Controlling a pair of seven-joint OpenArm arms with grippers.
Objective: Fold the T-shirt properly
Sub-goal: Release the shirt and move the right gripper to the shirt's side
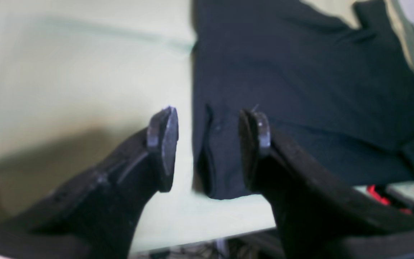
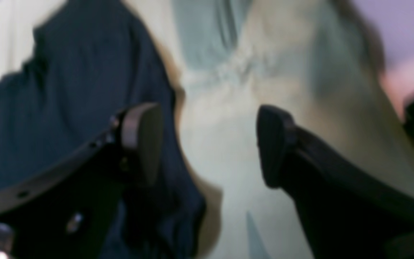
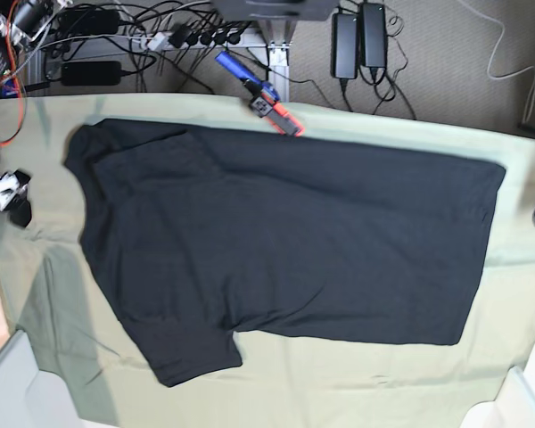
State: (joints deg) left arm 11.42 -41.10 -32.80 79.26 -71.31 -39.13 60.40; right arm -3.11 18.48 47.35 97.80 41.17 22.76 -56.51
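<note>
1. t-shirt [image 3: 285, 241] lies partly folded, plain side up, across the green cloth [image 3: 357, 383].
2. we've got left gripper [image 1: 208, 144] and right gripper [image 2: 208, 144] both parted, empty.
3. soft, light, floppy fabric; we'd pinch hem corners or a sleeve edge.

The T-shirt [image 3: 285, 241] lies partly folded on the table cloth [image 3: 357, 383], a clamp [image 3: 272, 105] behind it
</note>
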